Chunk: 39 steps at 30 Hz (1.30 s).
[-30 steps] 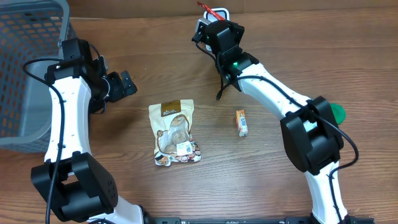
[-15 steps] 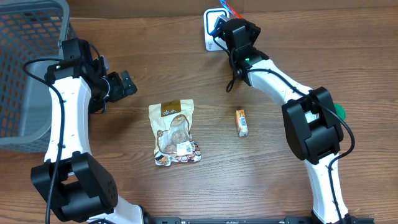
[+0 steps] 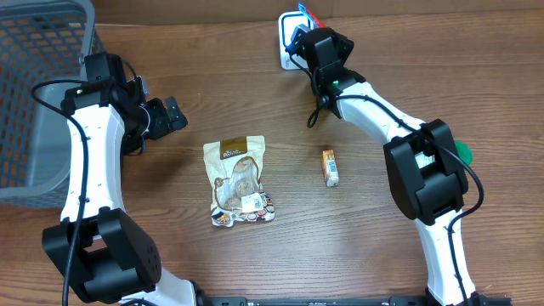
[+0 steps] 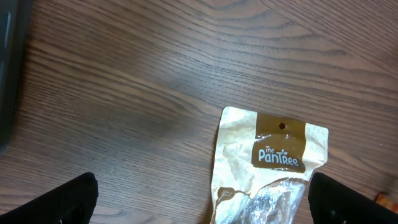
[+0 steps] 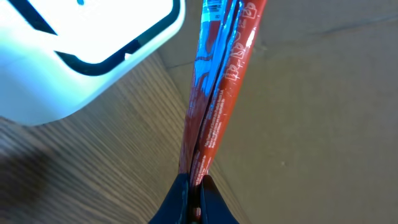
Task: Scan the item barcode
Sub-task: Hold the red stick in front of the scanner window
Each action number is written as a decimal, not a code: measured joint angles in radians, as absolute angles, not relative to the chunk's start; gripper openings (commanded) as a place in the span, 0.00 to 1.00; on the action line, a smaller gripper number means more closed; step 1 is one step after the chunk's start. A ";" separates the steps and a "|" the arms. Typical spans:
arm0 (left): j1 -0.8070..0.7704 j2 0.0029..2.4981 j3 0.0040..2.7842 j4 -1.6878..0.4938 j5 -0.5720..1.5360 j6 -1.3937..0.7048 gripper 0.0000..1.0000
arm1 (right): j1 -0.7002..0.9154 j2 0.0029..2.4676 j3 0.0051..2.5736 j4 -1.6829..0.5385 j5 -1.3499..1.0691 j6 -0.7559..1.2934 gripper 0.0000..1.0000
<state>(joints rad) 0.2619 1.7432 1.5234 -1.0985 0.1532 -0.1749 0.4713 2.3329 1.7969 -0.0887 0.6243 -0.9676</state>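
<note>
Overhead view: two arms reach over a brown wooden table, with loose goods lying between them.
Right arm: the right claw is clenched on a thin red-and-blue flat packet, nipped at its lower end between the black fingertips.
Task item: the packet stands edge-on to the wrist camera and runs straight out ahead of the right claw. From above it shows as a red sliver at the far table edge, just past the claw.
Scanner: a white rounded plastic scanner box with a dark-outlined window sits ahead and to one side of the right claw, just beside the packet. Whether the two touch cannot be told.
Left arm: the left claw is released, its jaws spread wide with nothing between them, above bare wood.
Pouch: a beige-and-brown foil snack pouch lies flat ahead of the left claw, its brown label strip nearest the claw. From above it lies near that claw, toward the table's middle.
Carton: a small orange carton lies well apart from both claws, between the pouch and the right arm.
Basket: a grey mesh plastic basket stands behind the left claw at the table's edge.
Disc: a green round object shows partly from behind the right arm, far back from its claw.
</note>
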 measured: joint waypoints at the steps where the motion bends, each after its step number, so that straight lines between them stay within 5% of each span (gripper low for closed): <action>1: 0.262 1.743 1.523 -1.099 0.153 -0.175 1.00 | 0.474 2.333 1.797 -0.091 0.625 -0.967 0.04; 19: 0.262 1.743 1.523 -1.098 0.153 -0.175 1.00 | 0.486 2.333 1.797 -0.140 0.611 -0.989 0.04; 39: 0.262 1.743 1.523 -1.098 0.153 -0.175 1.00 | 0.505 2.418 1.796 0.193 0.795 -1.177 0.04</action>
<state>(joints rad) 0.2619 1.7432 1.5234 -1.0985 0.1532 -0.1749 0.5049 2.4180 1.7958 0.1932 0.7952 -1.1767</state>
